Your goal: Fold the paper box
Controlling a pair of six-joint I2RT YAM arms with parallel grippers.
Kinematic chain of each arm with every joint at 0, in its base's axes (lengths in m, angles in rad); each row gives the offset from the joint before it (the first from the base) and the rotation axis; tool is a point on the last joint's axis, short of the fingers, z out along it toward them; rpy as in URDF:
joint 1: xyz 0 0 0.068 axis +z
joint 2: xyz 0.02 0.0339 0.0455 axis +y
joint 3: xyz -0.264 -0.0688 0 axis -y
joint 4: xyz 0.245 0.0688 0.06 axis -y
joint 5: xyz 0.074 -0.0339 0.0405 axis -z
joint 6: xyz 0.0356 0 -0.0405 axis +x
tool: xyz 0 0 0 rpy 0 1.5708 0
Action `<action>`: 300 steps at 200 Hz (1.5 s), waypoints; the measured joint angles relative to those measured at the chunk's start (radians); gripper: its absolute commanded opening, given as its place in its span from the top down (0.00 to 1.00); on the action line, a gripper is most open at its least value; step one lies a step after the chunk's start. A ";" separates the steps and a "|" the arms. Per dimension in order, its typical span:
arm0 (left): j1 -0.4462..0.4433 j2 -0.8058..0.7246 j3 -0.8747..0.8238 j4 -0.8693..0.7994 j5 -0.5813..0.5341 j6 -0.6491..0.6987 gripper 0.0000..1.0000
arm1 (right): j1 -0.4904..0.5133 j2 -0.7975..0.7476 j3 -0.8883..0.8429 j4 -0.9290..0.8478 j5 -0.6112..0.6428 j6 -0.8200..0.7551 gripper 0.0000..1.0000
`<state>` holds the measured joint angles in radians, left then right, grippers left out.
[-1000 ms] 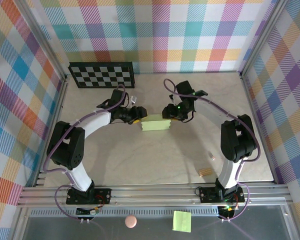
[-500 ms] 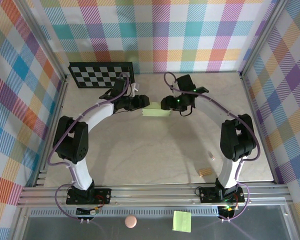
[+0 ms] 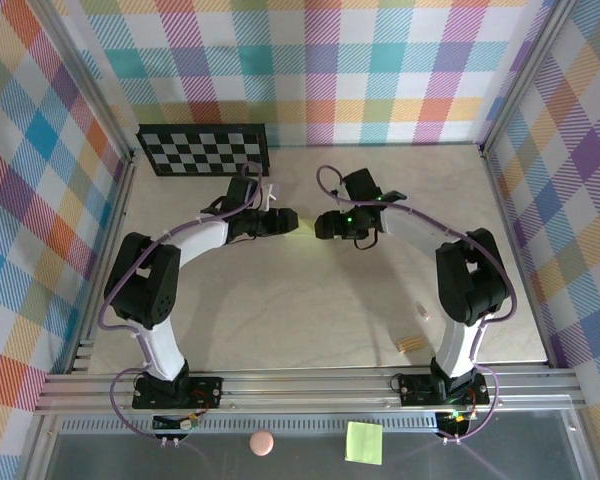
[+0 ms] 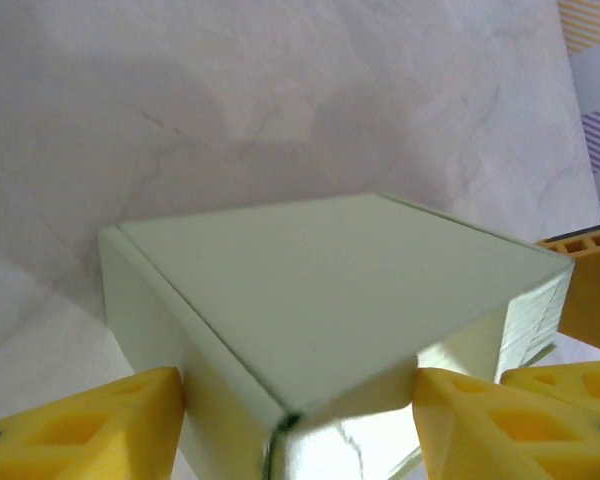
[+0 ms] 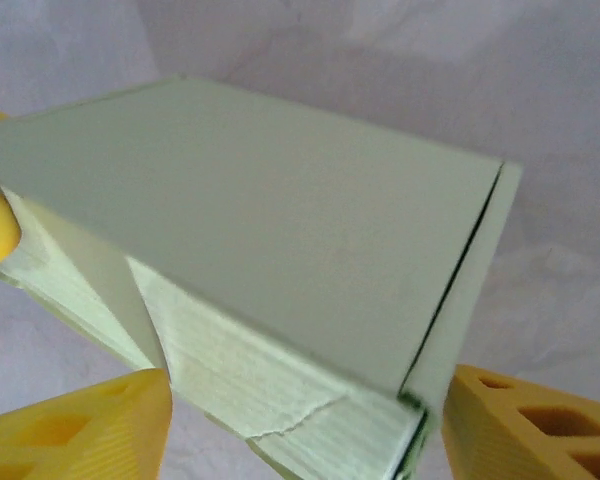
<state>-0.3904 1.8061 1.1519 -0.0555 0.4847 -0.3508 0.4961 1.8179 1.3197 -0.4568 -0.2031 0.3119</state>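
Observation:
The paper box (image 3: pixel 301 222) is a pale lime-green carton with an open side at the far middle of the table, mostly covered from above by the two grippers meeting over it. My left gripper (image 3: pixel 288 222) comes at it from the left, my right gripper (image 3: pixel 321 225) from the right. In the left wrist view a corner of the box (image 4: pixel 330 290) sits between the yellow fingers (image 4: pixel 100 430) of my left gripper (image 4: pixel 295 400), both touching its sides. In the right wrist view my right gripper (image 5: pixel 305 385) straddles the opposite corner of the box (image 5: pixel 280 230), fingertips (image 5: pixel 530 420) against it.
A checkerboard panel (image 3: pixel 204 148) leans at the back left. A small wooden piece (image 3: pixel 410 344) lies near the right arm's base. Below the front rail are a bright-green sticky note (image 3: pixel 363 441) and a pink ball (image 3: pixel 262 443). Plaid walls enclose the table.
Both grippers have opened wider and drawn closer together over the box, so less of it shows from above.

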 measured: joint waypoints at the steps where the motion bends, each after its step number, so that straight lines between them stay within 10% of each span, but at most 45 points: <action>1: 0.000 -0.003 -0.005 0.002 0.000 0.000 0.37 | 0.002 -0.003 -0.005 0.001 0.000 0.002 0.28; 114: -0.032 -0.035 -0.145 -0.104 -0.084 -0.014 0.33 | 0.032 -0.035 -0.137 -0.027 0.045 0.123 0.33; 300: 0.001 0.132 0.139 -0.283 -0.014 0.061 0.63 | -0.066 0.102 0.008 -0.044 -0.087 0.184 0.65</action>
<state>-0.3897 1.9385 1.2907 -0.3389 0.4702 -0.2901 0.4305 1.9202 1.3273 -0.5007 -0.2897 0.4961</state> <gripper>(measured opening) 0.372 0.352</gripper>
